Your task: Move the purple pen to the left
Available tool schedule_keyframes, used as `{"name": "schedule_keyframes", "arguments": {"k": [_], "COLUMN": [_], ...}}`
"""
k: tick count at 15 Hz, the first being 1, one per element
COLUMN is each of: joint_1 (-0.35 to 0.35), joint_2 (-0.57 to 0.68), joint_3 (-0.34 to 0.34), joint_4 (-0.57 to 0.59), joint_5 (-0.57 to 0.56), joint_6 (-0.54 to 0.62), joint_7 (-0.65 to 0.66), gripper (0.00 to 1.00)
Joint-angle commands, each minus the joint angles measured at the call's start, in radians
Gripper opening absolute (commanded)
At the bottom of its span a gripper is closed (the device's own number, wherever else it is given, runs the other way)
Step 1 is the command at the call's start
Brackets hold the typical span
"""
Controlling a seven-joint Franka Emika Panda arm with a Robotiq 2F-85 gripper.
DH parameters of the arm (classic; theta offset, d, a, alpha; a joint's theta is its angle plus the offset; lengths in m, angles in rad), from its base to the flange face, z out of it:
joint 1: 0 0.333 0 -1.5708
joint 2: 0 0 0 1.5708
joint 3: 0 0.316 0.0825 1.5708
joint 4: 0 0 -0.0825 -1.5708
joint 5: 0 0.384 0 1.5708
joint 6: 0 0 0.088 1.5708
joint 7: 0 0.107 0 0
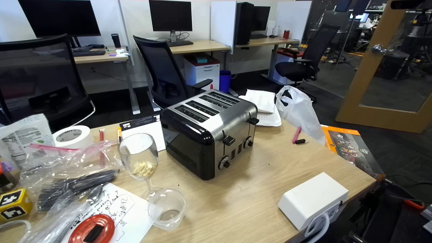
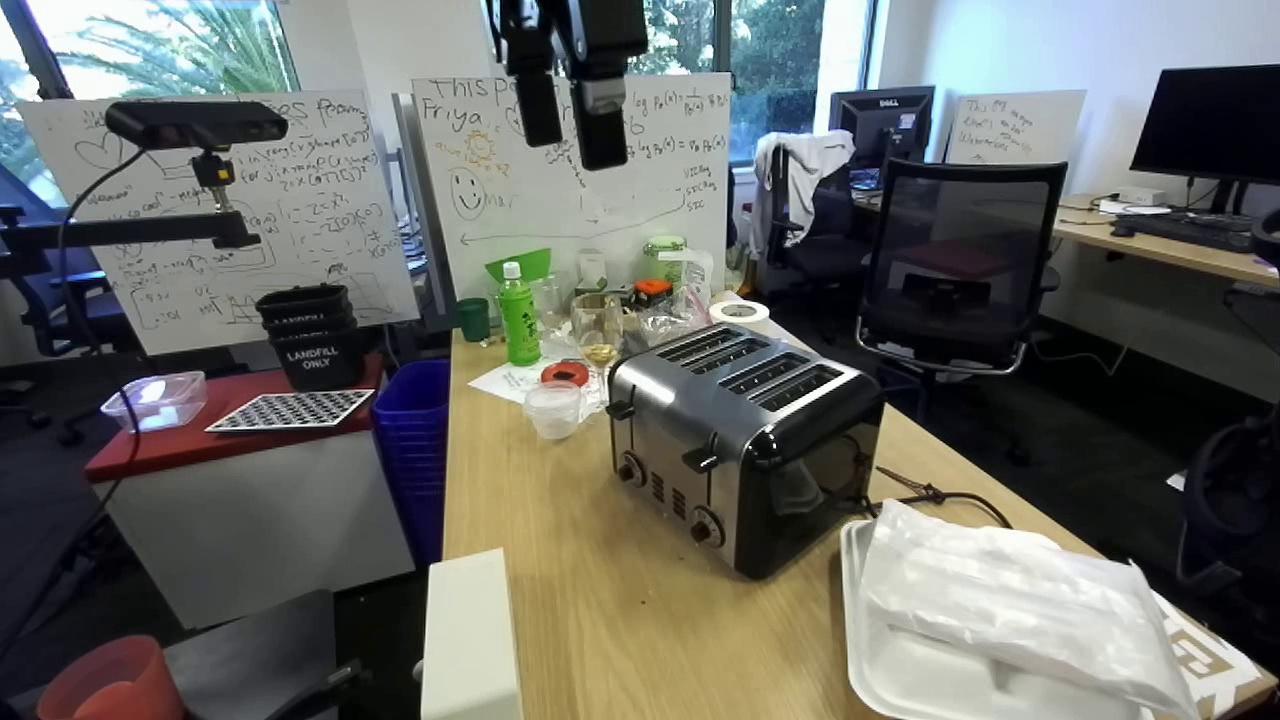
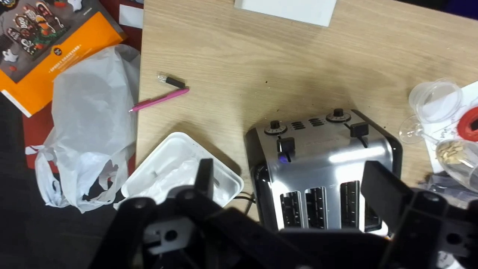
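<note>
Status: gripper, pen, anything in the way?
Gripper open, empty. Purple pen on table, ungrasped, tip at edge. Possible snag: small black item by its other end.

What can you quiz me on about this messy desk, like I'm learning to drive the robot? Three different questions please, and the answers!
1. Pick one: which of these lies nearest the purple pen?
A) the wine glass
B) the small black-and-clear piece
C) the green bottle
2. How many slots are on top of the toaster?
3. True or false: the gripper is open.

Key: 1 B; 2 four; 3 true.
</note>
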State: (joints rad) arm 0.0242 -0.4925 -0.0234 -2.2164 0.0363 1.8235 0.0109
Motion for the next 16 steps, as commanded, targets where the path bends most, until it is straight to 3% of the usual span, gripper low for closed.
{"name": "schedule_keyframes", "arguments": {"k": [1, 3, 7, 9, 16], "joint_1": [-0.043, -0.061, -0.089, -0.07, -0.072], "joint_2": [0.061, 0.109, 0.191, 0.194, 0.199], "joint_3": [0.061, 0.088, 0.098, 0.071, 0.077], "joint_4": [-0.024, -0.04, -0.085, -0.132, -0.124], "joint_5": [-0.065, -0.128, -0.212, -0.165, -0.181], "joint_6": [0.089, 0.12, 0.075, 0.115, 0.101], "joint_7": [0.151, 0.28, 0.5, 0.461, 0.469], "gripper": [1.0, 1.0, 1.0, 1.0, 1.0]}}
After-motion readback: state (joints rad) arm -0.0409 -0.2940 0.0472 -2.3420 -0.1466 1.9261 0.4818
